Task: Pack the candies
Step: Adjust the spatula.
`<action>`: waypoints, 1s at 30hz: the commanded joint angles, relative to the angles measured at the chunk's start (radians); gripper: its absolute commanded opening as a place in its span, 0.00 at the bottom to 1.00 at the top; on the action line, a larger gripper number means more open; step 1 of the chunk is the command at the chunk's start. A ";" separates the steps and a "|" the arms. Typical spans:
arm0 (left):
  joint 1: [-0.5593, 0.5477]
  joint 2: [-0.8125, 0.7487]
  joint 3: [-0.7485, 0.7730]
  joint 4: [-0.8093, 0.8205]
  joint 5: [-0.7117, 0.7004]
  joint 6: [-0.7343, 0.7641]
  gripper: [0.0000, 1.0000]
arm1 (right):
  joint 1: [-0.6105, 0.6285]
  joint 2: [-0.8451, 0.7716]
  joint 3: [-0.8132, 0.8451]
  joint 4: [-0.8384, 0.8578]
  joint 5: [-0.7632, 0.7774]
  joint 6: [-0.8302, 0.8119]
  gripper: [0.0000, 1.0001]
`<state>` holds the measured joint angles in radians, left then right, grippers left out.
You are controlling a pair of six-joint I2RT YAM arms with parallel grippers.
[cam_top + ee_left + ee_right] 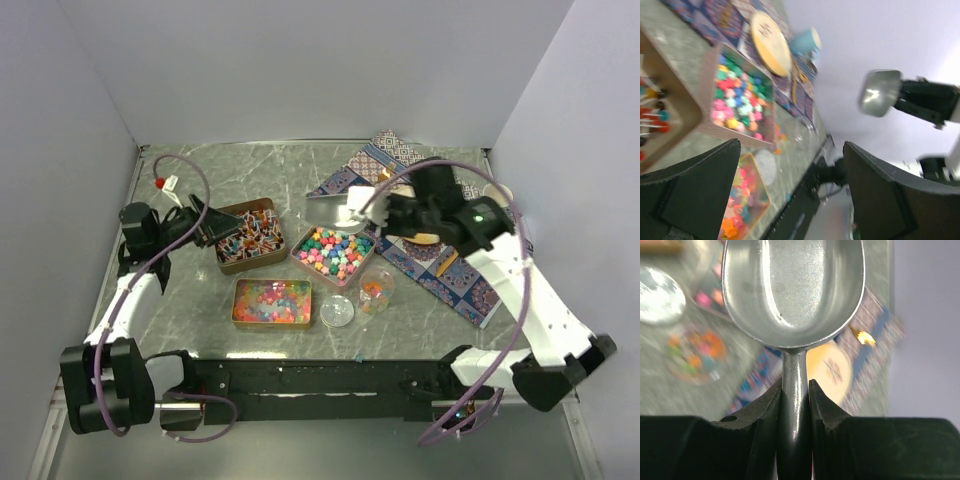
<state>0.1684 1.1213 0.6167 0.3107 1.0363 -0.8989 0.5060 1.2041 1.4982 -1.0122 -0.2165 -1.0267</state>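
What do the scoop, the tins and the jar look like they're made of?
The scoop looks like metal, perhaps aluminium or steel: a brushed silver bowl with soft reflections. The tins seem to be thin metal, with a copper-coloured sheen on the rims. The jar is clear plastic or glass, I cannot tell which; candies show through its wall.

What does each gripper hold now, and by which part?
The right gripper clamps the metal scoop by its handle; the left gripper is open and empty.
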 commanded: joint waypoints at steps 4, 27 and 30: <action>-0.050 0.029 0.080 0.094 0.131 -0.074 0.89 | 0.167 0.126 0.010 0.187 -0.035 0.214 0.00; -0.121 0.112 0.087 0.189 0.171 -0.098 0.60 | 0.312 0.290 0.091 0.294 -0.060 0.289 0.00; -0.129 0.109 0.081 0.182 0.197 -0.087 0.51 | 0.316 0.316 0.108 0.323 -0.047 0.323 0.00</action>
<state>0.0528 1.2354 0.6636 0.4297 1.1728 -0.9901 0.8177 1.4998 1.5288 -0.7952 -0.2596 -0.7639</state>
